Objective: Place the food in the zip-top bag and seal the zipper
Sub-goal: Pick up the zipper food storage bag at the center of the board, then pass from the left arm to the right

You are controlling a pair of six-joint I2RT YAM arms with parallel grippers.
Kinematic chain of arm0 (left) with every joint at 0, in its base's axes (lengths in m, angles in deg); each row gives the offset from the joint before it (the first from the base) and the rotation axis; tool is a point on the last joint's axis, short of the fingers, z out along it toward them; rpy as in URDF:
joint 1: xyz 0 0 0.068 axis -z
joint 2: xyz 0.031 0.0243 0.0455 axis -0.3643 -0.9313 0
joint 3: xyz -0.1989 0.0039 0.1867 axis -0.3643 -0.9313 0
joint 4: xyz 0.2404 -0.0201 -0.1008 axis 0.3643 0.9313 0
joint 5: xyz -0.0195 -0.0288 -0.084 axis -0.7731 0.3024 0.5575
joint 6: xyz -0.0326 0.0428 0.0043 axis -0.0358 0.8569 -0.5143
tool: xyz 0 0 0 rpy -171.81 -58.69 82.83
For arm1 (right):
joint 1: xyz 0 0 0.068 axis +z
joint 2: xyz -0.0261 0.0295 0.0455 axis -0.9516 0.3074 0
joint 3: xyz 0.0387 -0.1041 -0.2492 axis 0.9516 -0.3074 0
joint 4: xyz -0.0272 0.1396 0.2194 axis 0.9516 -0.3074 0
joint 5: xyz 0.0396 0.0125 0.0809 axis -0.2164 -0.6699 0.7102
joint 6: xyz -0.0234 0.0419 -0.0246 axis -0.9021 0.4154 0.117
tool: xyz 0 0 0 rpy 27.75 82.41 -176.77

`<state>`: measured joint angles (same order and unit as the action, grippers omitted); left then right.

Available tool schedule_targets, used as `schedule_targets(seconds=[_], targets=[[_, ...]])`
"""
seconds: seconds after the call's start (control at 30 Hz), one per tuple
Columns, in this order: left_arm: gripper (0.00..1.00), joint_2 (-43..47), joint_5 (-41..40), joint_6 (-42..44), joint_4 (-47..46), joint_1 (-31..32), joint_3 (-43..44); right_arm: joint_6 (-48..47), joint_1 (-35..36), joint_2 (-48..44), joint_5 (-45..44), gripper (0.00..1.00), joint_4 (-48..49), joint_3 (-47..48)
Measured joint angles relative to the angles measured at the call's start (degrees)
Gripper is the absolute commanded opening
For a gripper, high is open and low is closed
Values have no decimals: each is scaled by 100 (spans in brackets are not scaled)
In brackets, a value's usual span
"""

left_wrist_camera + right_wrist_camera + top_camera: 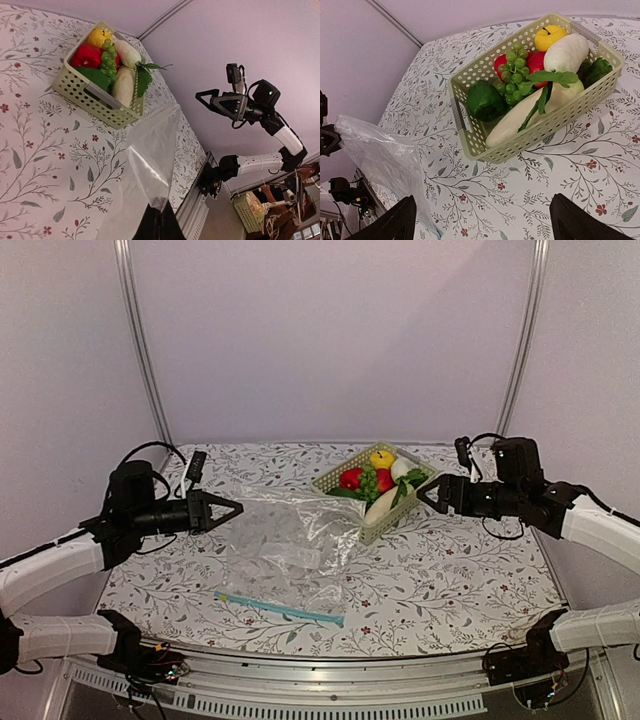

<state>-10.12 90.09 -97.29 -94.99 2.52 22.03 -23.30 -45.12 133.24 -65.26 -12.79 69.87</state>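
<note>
Nearest to me, the zipper [280, 609] lies flat along the front edge of the bag [285, 550], running across the table. My left pincer [236, 508] is clenched on the bag's far left corner and holds it raised. Further back, the food [383, 480] sits in the basket [320, 482], just left of my released right pincer [424, 496]. I judge the left arm to be the nearer one.

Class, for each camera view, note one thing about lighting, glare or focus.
Top external: soft, even, purplish light, faint shadows, whitish glints on the zip-top bag. Left wrist: the bag blurs close to the left gripper; the basket is sharp. Right wrist: basket and food sharp, evenly lit; the right gripper shows only as dark shapes.
</note>
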Motion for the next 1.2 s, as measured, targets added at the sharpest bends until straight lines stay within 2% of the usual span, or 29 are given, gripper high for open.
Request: schedule_targets(seconds=[0.27,0.53,0.67,0.87,1.0,1.2], targets=[[0,-490,527,-415,-1071,273,260,262,776,798,439,85,918,2],[0,-614,599,-584,-1486,313,369,424,1370,1493,811,80,1755,72],[0,-632,514,-555,-1401,313,435,503,1416,1521,789,84,1971,74],[0,-662,114,-321,-651,313,730,542,1416,1156,619,88,2037,24],[0,-855,-129,-254,-278,297,870,542,1416,732,603,90,2122,-11],[0,-1193,-210,-260,-61,284,881,540,1416,643,621,92,2199,-118]])
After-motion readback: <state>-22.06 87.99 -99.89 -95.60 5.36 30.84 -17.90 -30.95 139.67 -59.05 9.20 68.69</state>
